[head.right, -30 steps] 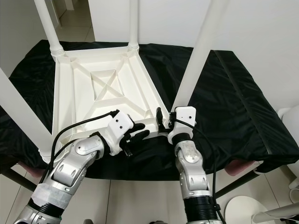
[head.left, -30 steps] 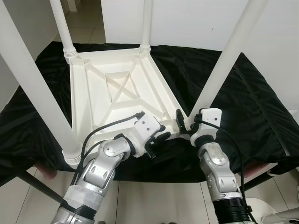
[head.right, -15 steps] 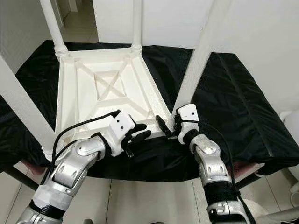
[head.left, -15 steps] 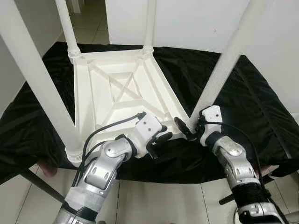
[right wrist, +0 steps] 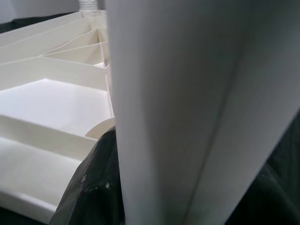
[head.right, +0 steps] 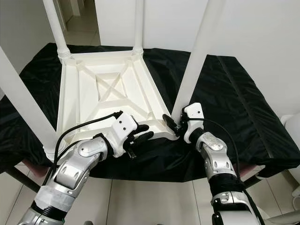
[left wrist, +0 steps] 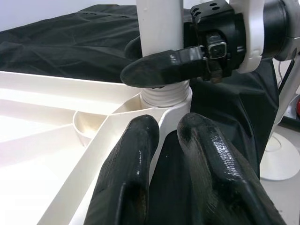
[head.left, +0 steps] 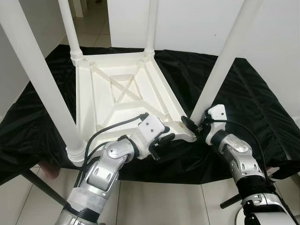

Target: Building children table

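A white plastic children's table (head.left: pixel 117 93) lies upside down on a black cloth (head.left: pixel 262 108), its legs pointing up. My right gripper (head.left: pixel 192 124) is shut on the base of the near right leg (head.left: pixel 225 61), just above its threaded collar (left wrist: pixel 164 96). One black finger (left wrist: pixel 159 68) crosses the front of the leg and the other sits behind it. My left gripper (head.left: pixel 165 136) rests at the table's near rim beside that corner, its fingers (left wrist: pixel 126 178) slightly apart and holding nothing.
The three other legs (head.left: pixel 35 79) stand tall around the work area and block reach from above. The cloth's front edge hangs over tiled floor (head.left: pixel 164 201). A white wall rises behind. A white stand base (left wrist: pixel 281 159) is on the floor at the right.
My right forearm has swung out to the right while its gripper stayed at the leg base. The left arm has barely moved. The camera has shifted a little.
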